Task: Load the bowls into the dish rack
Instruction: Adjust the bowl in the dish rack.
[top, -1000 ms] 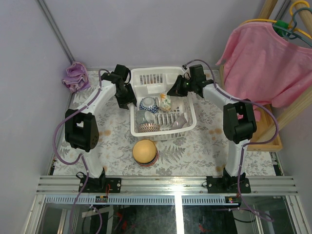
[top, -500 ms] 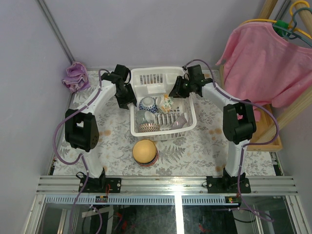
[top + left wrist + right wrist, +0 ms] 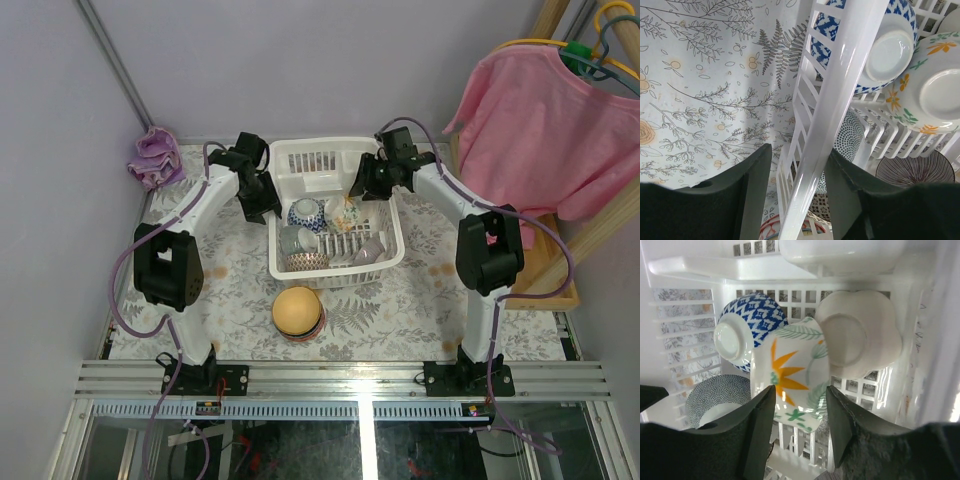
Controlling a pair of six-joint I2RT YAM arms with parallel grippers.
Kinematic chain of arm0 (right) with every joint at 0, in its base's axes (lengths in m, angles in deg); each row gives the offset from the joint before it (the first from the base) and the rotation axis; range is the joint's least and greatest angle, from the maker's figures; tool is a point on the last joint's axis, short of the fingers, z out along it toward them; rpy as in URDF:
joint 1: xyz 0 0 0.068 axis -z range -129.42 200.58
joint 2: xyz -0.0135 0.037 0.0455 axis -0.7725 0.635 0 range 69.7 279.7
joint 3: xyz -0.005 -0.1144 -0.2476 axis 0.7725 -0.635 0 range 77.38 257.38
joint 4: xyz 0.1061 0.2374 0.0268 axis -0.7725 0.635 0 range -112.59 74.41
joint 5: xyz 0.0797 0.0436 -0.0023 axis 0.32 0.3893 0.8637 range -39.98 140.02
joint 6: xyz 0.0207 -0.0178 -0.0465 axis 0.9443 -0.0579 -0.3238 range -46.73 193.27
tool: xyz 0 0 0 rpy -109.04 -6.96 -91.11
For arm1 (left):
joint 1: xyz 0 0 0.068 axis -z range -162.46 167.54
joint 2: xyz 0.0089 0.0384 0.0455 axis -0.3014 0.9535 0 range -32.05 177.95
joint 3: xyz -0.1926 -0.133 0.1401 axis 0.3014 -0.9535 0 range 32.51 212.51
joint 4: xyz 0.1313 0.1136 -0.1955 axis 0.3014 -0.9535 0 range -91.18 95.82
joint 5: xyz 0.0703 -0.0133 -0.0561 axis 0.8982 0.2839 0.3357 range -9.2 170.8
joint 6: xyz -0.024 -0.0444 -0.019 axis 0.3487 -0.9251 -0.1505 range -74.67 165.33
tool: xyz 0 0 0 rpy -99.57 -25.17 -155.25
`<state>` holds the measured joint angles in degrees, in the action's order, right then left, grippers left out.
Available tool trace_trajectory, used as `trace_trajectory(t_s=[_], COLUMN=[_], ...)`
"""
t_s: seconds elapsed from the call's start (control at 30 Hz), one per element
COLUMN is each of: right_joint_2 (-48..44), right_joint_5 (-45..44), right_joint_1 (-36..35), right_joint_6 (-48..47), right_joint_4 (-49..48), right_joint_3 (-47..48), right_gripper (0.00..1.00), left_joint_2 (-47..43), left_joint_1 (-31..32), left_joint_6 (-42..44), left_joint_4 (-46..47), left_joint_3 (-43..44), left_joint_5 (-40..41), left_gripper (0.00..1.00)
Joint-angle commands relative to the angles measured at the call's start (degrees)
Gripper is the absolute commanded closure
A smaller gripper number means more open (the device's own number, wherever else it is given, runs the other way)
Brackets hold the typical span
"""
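White flower-painted ceramic bowl (image 3: 790, 380) stands on edge in white slotted plastic dish rack (image 3: 300, 150) | right gripper (image 3: 800, 390) parted, empty | left gripper (image 3: 800, 150) astride rack wall, grip unclear | withdraw straight up

My table (image 3: 235, 290) has a pale top printed with ferns and small orange flowers. The white dish rack (image 3: 335, 272) stands on it toward the far edge, about midway between the left and right edges. An orange-yellow bowl (image 3: 297, 311) sits closer to the near edge, just in front of the rack, with a darker patterned rim showing beneath it. A purple cloth (image 3: 153, 157) lies bunched in the far left corner.
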<state>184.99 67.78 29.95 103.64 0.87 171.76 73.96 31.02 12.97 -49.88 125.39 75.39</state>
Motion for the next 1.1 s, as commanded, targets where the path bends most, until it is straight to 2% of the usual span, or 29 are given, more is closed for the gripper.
trace_trajectory(t_s=[0.0,0.33,0.7,0.8,0.97,1.07], right_joint_2=[0.9,2.6,-2.4,-4.0,-8.7,-11.7], right_joint_5=[-6.7,-5.7,-1.2,1.1,1.5,1.3], right_joint_1=[1.7,1.6,1.6,1.6,1.6,1.7], right_joint_6=[-3.1,-3.9,-6.1,-7.6,-8.4,-7.0], right_joint_4=[5.9,7.3,11.6,15.5,22.0,24.9], right_joint_3=[5.3,11.2,12.2,14.1,16.0,16.8], right_gripper=[0.47,0.43,0.41,0.32,0.0,0.01], left_joint_2=[0.9,0.6,-0.1,-1.1,-2.9,-4.5], left_joint_1=[-0.5,-0.4,-0.5,-0.5,-0.5,-0.5], left_joint_6=[0.1,0.2,-0.7,-1.0,-1.2,-1.6], left_joint_4=[-0.6,-0.7,-0.6,-0.5,-1.5,-3.1], left_joint_3=[0.8,0.9,2.7,4.3,7.5,7.9], left_joint_5=[1.5,1.6,1.3,0.9,1.5,1.6], left_gripper=[0.56,0.56,0.55,0.52,0.45,0.43])
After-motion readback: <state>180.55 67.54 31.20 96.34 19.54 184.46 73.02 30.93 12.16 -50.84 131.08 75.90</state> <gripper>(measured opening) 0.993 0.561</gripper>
